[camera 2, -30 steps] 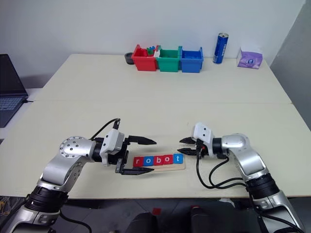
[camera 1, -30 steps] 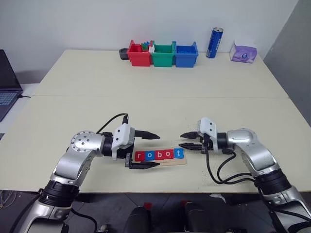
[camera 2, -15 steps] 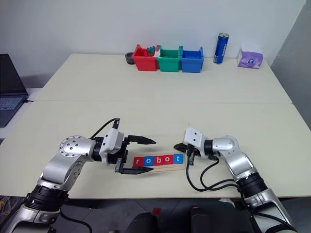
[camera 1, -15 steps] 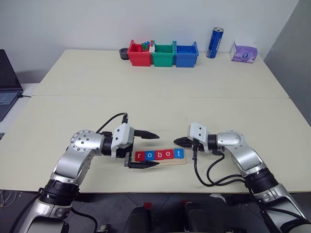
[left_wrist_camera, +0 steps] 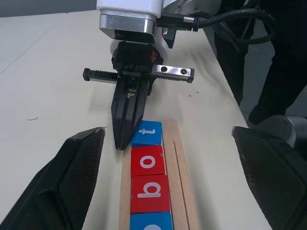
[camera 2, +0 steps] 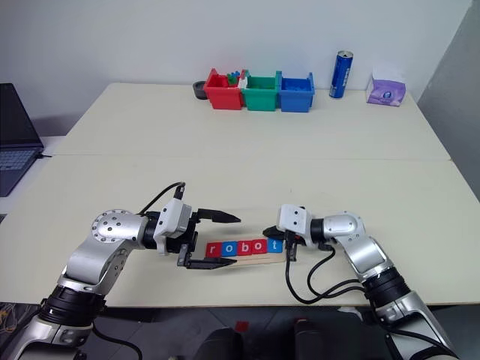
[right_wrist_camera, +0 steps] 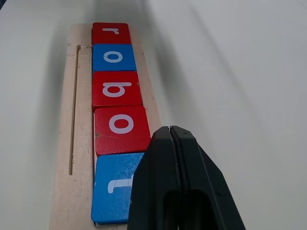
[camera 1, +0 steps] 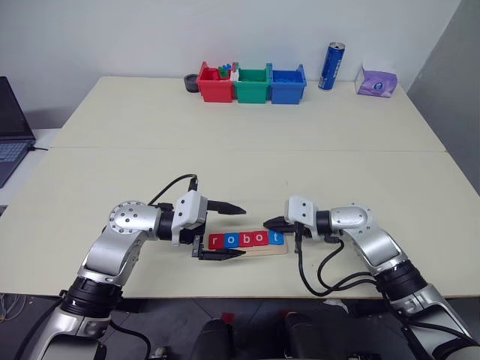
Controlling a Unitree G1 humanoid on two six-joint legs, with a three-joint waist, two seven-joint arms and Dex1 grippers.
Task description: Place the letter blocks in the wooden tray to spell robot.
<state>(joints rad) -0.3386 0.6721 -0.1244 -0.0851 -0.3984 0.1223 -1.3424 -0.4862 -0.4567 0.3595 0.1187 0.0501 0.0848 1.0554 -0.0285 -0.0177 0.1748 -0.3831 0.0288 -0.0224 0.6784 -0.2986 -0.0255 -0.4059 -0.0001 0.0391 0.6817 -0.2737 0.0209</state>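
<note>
Your right gripper, fingers pressed together and empty, sits at the t block, the tray's right end; your left gripper gapes wide around the r end.

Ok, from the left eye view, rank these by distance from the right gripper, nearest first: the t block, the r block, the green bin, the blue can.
1. t block, right beside the right gripper, at the tray's right end.
2. r block, at the tray's left end.
3. green bin, far side of the table, middle of three.
4. blue can, far right.
</note>
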